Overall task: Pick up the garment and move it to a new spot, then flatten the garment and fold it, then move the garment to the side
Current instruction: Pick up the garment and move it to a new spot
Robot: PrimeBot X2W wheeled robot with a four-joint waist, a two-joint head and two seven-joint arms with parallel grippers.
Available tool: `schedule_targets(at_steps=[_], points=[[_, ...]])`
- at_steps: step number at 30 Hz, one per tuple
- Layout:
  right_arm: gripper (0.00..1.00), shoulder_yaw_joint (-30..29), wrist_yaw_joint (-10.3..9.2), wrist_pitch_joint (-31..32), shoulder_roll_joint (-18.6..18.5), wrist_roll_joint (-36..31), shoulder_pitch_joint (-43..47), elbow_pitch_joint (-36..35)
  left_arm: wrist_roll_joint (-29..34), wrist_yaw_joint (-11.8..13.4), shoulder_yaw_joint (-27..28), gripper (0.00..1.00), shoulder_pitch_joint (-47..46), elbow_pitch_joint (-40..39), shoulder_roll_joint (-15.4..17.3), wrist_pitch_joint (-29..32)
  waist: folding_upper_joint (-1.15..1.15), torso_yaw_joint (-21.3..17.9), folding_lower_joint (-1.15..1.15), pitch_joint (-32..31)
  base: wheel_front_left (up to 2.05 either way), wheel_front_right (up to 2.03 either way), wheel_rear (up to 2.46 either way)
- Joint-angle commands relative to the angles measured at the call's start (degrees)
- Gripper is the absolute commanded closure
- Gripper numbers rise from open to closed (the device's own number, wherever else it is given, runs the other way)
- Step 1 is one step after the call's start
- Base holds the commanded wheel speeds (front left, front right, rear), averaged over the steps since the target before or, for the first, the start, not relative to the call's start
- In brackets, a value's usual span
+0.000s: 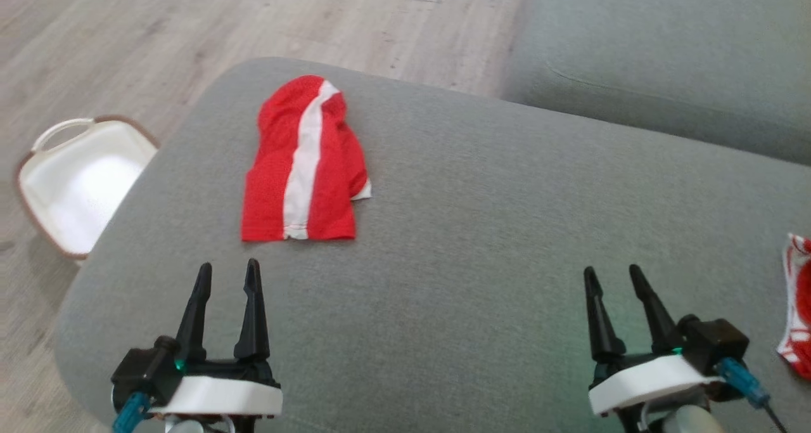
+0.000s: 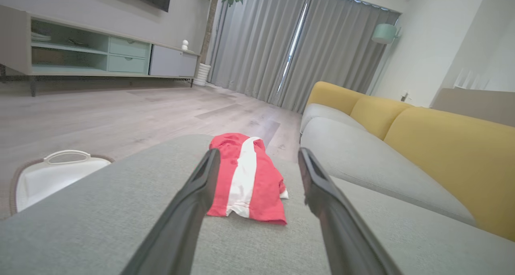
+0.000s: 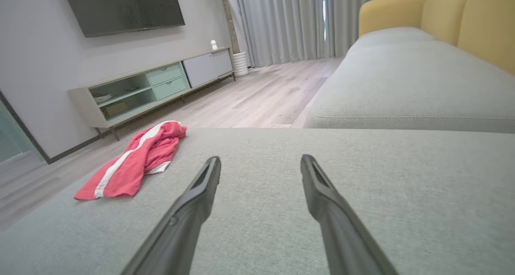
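Lying crumpled on the far left part of a grey cushion (image 1: 494, 243), a red garment (image 1: 317, 167) with a white stripe is listed in the head view, touched by nothing. The left gripper (image 1: 228, 265) is recorded near left, jaws spread wide, nothing held. The right gripper (image 1: 611, 269) is recorded near right, equally wide and empty. A white basket (image 1: 82, 179) is noted on the floor left of the cushion, and a red-and-white cloth (image 1: 799, 306) is cut off at the right edge.

Left wrist view: the garment (image 2: 267, 182) is seen beyond the parted fingers (image 2: 201, 186), well apart from them. A yellow-backed sofa (image 2: 442, 146) is noted to the right.

Right wrist view: the garment (image 3: 132, 162) is placed far left, and the fingers (image 3: 318, 194) are held apart over the cushion.
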Motion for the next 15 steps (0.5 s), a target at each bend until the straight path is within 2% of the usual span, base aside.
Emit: schedule_targets(at_steps=[1, 9, 15], points=[[0.00, 2.32, 0.39, -0.77, -0.31, 0.57, -1.33, -1.26, 0.66, -0.33, 2.18, 0.00, -0.98, -1.76, -0.08, -0.47, 0.00, 1.92, 0.00, -0.53, 0.00, 0.00, 0.00], [0.00, 4.02, 0.39, -0.78, -0.31, 0.80, -1.45, -0.80, 0.97, -0.33, 3.65, 0.00, -0.71, -2.12, -0.08, -0.47, 0.00, 3.14, 0.00, -0.55, 0.00, 0.00, 0.00], [0.00, 4.38, 0.39, -0.78, -0.31, 0.44, -1.83, -0.76, 1.25, -0.33, 6.00, 0.00, -1.24, -2.32, -0.08, -0.47, 0.00, 2.09, 0.00, 0.10, 0.00, 0.00, 0.00]])
